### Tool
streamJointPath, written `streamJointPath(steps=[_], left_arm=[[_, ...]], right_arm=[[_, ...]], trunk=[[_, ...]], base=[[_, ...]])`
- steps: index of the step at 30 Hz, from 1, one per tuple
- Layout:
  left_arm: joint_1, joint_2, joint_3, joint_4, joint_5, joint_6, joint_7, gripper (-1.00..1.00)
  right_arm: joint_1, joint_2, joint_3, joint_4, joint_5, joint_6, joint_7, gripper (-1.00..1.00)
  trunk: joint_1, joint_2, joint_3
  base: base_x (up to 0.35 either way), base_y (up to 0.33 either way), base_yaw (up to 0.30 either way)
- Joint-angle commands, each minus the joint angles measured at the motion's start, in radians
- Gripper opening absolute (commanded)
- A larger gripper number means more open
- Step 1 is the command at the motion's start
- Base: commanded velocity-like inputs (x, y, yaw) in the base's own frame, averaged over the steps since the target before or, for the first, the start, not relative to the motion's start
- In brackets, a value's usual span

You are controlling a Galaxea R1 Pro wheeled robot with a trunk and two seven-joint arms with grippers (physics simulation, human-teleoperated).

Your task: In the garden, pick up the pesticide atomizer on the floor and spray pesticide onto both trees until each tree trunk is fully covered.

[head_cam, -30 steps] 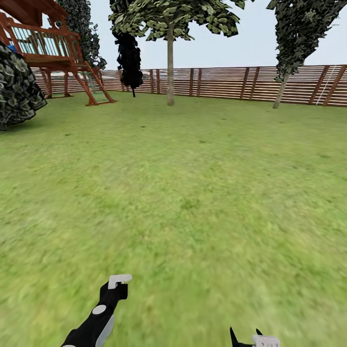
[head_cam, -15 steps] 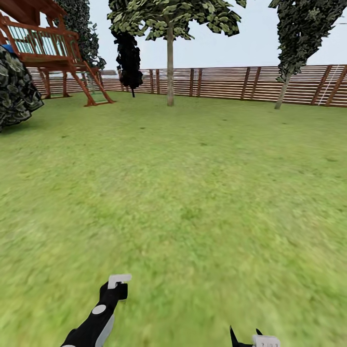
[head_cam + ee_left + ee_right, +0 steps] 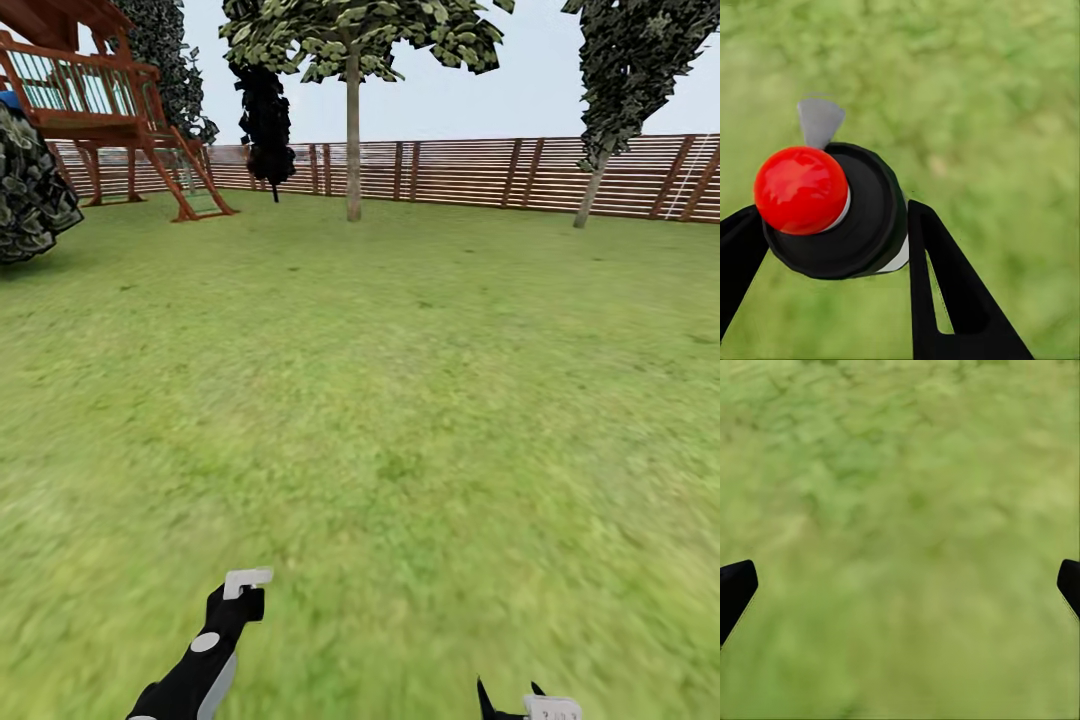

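Your left gripper [image 3: 832,247], at the head view's lower left, is clamped on the pesticide atomizer [image 3: 832,214], your right gripper [image 3: 900,585] has its fingers spread wide over the lawn [image 3: 400,380], and a pale tree trunk [image 3: 353,140] stands top centre by the fence [image 3: 480,172].

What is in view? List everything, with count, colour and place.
Lawn: one, green, from the foreground to the fence.
Fence: one, brown slats, along the far edge.
Play tower: one, red-brown, far left.
Bush: one, dark green, left edge.
Pale-trunk tree: one, green leaves, far centre.
Black tree: one, left of the pale-trunk tree.
Leaning tree: one, dark leaves, far right.
Atomizer: one, black with a red knob, between the left claw's fingers.
Left claw: black, apparently shut on the atomizer.
Right claw: black, open, over the lawn.
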Motion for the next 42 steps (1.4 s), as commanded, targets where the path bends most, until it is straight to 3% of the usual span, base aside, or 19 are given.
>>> streamJointPath(steps=[1, 42], left_arm=[[0.0, 0.0, 0.0, 0.0, 0.0, 0.0, 0.0, -1.0], [0.0, 0.0, 0.0, 0.002, 0.0, 0.003, -0.003, -1.0]], right_arm=[[0.0, 0.0, 0.0, 0.0, 0.0, 0.0, 0.0, 1.0], [0.0, 0.0, 0.0, 0.0, 0.0, 0.0, 0.0, 1.0]], trunk=[[0.0, 0.0, 0.0], [0.0, 0.0, 0.0]], base=[[0.34, 0.0, 0.0], [0.34, 0.0, 0.0]])
